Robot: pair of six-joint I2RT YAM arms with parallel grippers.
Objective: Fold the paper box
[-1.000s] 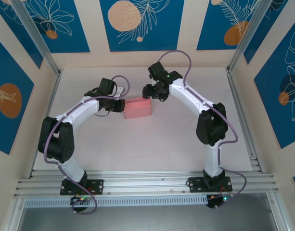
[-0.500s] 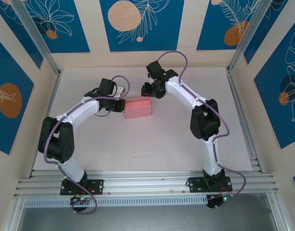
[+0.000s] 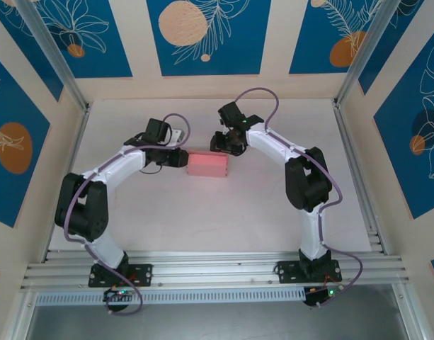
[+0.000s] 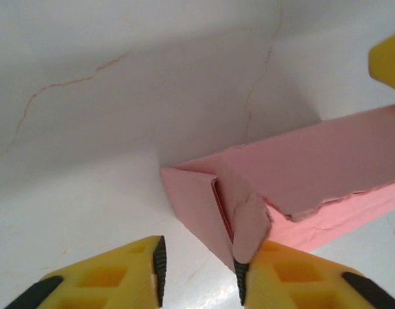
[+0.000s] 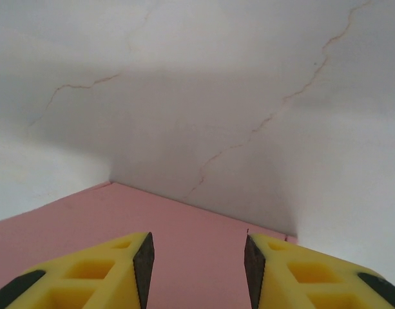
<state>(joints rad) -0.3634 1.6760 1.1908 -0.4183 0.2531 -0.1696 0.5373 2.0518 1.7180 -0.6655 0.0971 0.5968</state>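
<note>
From above, the paper box (image 3: 207, 165) lies near the tabletop's (image 3: 202, 219) middle between the left claw (image 3: 180, 159) and the right claw (image 3: 220, 144); the left wrist view shows the left claw narrowly parted, empty, one finger (image 4: 294, 283) touching the box's end flap; the right wrist view shows the right claw parted, empty, above the box's top.

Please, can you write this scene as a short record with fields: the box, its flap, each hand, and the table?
paper box: pink, folded into a flat block, lying on the table
end flap: at the box's left end, not fully tucked, edge sticking out
left hand: open, at the box's left end, flap beside one finger, nothing gripped
right hand: open, over the box's far right corner; contact cannot be told
table: white, box near its middle
</note>
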